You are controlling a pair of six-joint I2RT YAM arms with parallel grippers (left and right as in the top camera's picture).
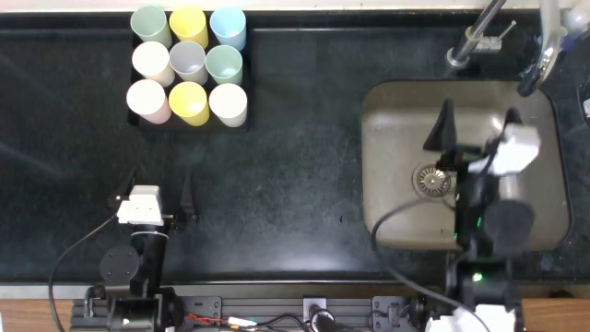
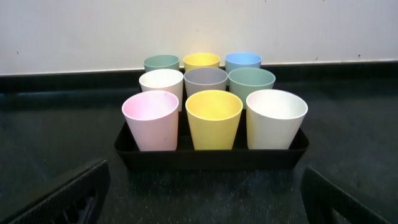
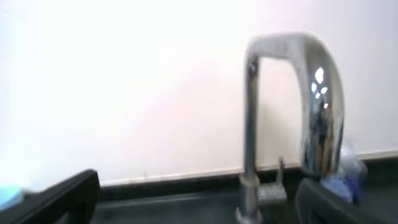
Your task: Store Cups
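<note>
Cups (image 2: pixel 213 118) fill the tray (image 2: pixel 211 159); left fingers (image 2: pixel 65 196), right fingers (image 3: pixel 59 198) spread wide, empty.

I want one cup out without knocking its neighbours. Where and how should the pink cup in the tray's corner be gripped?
Pinch the pink cup's rim from above, one finger inside and one outside, on the wall facing the left gripper. It stands upright and open-mouthed in the tray's near corner. The yellow cup sits close beside it, so a grip around its body probably won't fit.
</note>
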